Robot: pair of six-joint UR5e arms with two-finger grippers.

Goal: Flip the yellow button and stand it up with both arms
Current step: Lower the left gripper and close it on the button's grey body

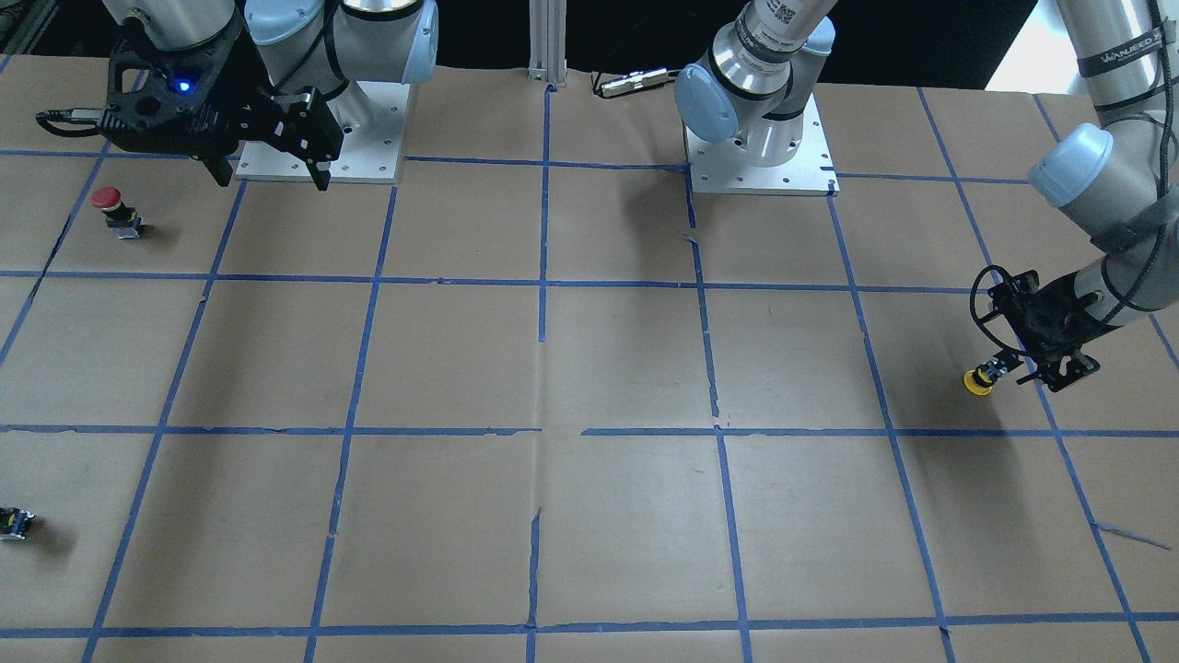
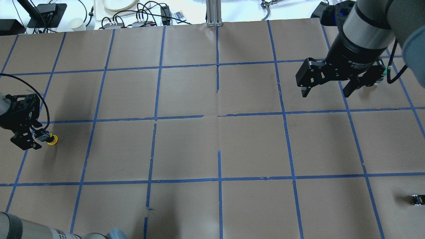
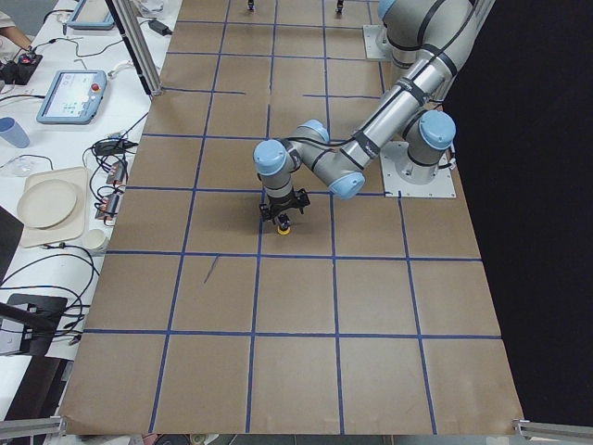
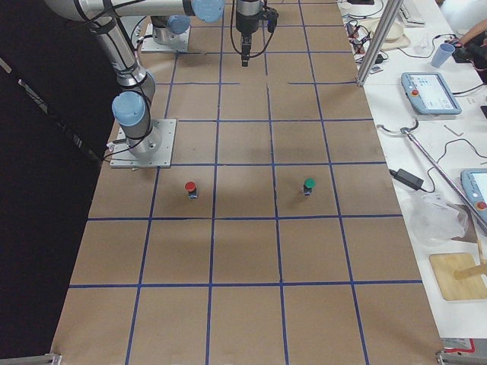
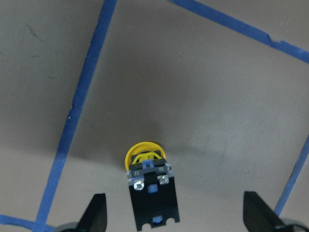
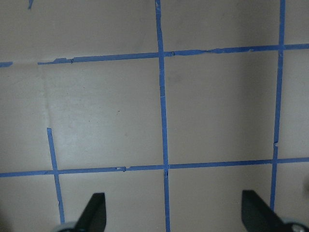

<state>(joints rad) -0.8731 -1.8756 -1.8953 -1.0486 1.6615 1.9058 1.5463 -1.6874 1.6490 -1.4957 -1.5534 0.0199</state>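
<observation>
Left hand (image 1: 1033, 368) at the worktop's (image 1: 626, 516) left end, low over the brown paper, its fingers (image 5: 96, 215) spread wide. The yellow button (image 5: 150, 191) sits in the gap between them, touching neither one; its black and grey base faces my wrist camera and its yellow cap points away from me, against the paper. It lies inside one grid square, just beside a strip of the blue tape (image 5: 79, 104), and I cannot tell whether it is fully on its side or tipped onto the cap's edge. Right hand (image 2: 326, 94) well apart, over the other half of the worktop and raised clear of it, fingers likewise spread, with only paper and tape lines below. Near that side stand a red button (image 1: 110, 207) and a green button (image 4: 308, 185).
</observation>
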